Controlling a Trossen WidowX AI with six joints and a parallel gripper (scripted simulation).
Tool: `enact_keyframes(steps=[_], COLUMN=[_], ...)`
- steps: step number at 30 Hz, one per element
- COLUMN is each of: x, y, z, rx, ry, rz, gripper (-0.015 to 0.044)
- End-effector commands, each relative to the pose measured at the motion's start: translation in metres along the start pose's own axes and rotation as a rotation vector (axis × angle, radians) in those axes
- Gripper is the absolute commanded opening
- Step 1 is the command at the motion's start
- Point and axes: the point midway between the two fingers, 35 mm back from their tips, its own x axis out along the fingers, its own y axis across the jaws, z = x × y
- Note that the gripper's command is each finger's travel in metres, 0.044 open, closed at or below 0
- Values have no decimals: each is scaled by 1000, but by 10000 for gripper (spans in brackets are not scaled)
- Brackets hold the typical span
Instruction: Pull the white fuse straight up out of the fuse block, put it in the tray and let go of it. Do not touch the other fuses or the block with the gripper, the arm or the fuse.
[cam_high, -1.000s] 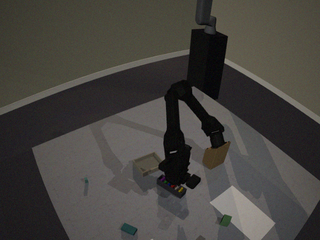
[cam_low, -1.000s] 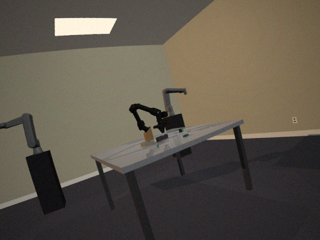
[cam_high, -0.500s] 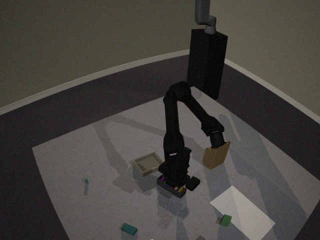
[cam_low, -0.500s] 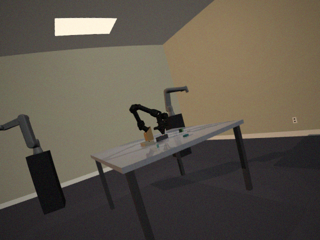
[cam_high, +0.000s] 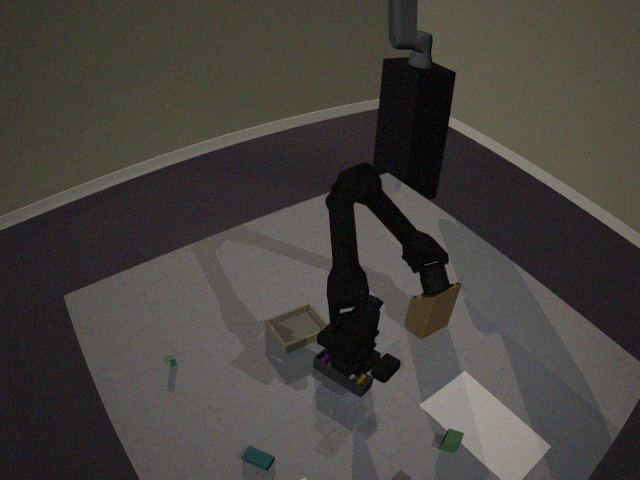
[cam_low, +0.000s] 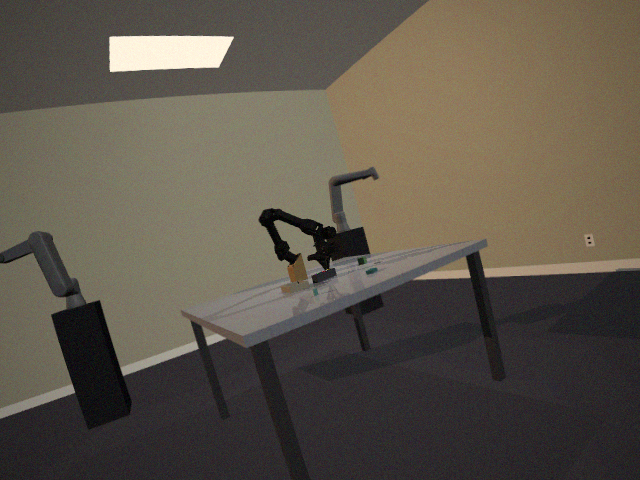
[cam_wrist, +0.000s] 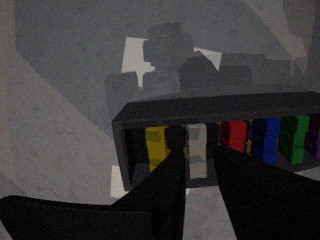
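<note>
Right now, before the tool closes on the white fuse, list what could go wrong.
1. The open tool straddles the white fuse, with the yellow fuse and red fuse close beside it; a finger may brush one.
2. The fingertips sit near the fuse block wall; going lower could hit it.
3. The tray lies right beside the block, so a low carry might clip it.
</note>
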Motion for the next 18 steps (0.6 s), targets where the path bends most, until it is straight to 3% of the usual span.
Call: enact_keyframes(steps=[1, 18], x=[4, 10], y=[0, 0], z=[-2, -2], rx=[-8, -8], ry=[4, 4], rz=[-4, -4], gripper=[74, 74])
